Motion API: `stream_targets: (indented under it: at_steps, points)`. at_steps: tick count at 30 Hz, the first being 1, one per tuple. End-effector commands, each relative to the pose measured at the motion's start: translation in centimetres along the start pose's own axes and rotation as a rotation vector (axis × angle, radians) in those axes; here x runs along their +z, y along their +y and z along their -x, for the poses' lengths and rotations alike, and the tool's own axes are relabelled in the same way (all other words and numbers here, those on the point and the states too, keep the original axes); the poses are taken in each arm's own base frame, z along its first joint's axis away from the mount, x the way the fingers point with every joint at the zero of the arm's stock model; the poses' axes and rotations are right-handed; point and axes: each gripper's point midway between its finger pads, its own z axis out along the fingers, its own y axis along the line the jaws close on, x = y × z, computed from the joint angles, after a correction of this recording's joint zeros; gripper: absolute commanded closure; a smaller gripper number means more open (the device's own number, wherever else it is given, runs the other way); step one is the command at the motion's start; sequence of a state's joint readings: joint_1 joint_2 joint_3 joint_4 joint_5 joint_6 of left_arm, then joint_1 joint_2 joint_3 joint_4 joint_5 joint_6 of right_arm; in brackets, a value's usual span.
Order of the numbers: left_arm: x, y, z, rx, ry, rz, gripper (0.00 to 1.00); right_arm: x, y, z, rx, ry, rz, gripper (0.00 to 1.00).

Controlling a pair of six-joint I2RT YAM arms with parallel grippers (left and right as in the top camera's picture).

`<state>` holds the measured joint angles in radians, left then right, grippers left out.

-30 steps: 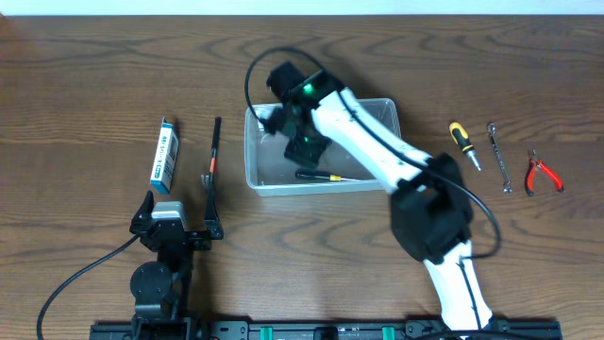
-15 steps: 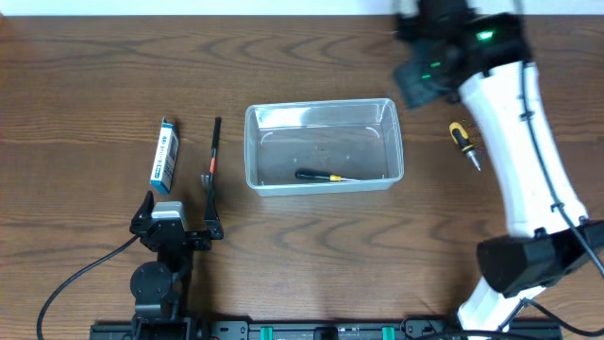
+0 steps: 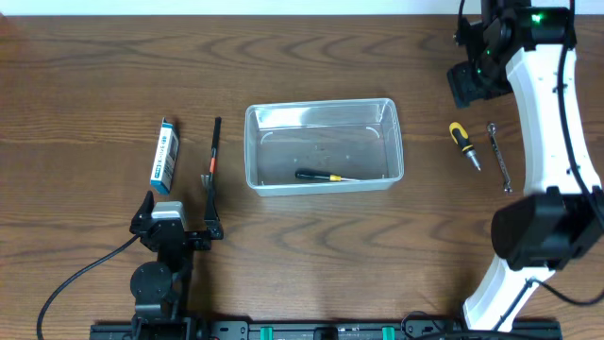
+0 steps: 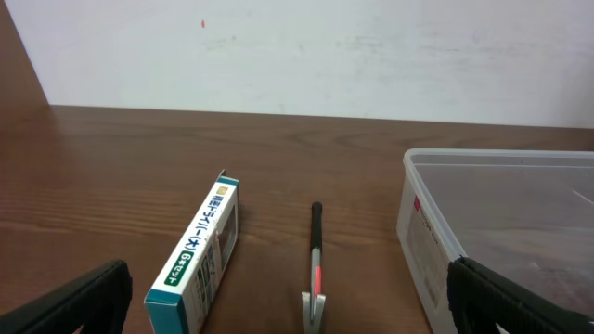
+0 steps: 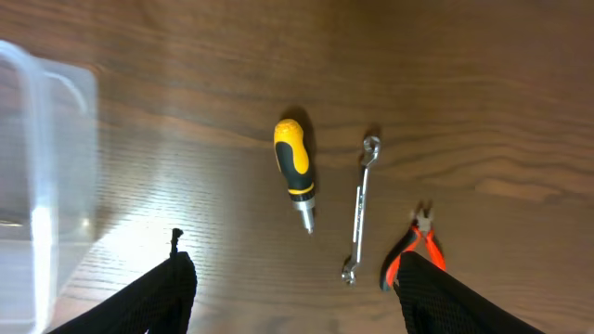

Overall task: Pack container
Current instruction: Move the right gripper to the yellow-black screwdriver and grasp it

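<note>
The clear container [image 3: 253, 142] sits mid-table with a black-handled screwdriver [image 3: 316, 176] lying in it. Its wall also shows in the left wrist view [image 4: 429, 243] and at the left edge of the right wrist view [image 5: 56, 158]. My right gripper [image 3: 469, 83] hangs high at the far right, open and empty [image 5: 297, 301]. Below it lie a yellow-and-black stubby screwdriver [image 5: 295, 172], a small wrench [image 5: 360, 209] and red pliers [image 5: 413, 246]. My left gripper [image 3: 179, 223] rests open at the near left [image 4: 297, 311], holding nothing.
A blue-and-white box [image 3: 165, 154] [image 4: 200, 250] and a thin black tool with a red band and forked tip [image 3: 213, 156] [image 4: 316, 260] lie left of the container. In the overhead view the stubby screwdriver [image 3: 462, 140] and wrench [image 3: 498, 156] lie beside my right arm.
My right arm has swung from over the container to the far right, above the hand tools. The screwdriver stays in the container. The left arm has not moved.
</note>
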<state>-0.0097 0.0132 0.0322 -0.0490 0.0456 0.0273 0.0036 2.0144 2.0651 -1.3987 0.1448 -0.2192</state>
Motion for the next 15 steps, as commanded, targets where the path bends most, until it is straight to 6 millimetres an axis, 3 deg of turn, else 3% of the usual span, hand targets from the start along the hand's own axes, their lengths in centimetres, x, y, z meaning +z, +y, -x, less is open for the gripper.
stream_targets:
  at_steps: [1,7,15]
  points:
    - [0.2,0.1,-1.7,0.011,0.043,0.006,0.02,3.5,-0.2,-0.4,-0.01,0.073,0.045,0.3]
    - [0.2,0.1,-1.7,0.011,0.043,0.006,0.02,8.5,-0.3,-1.2,-0.041,0.179,0.073,0.3]
    - [0.2,0.1,-1.7,0.011,0.043,0.006,0.02,12.5,0.1,-2.5,-0.062,0.276,0.103,0.33]
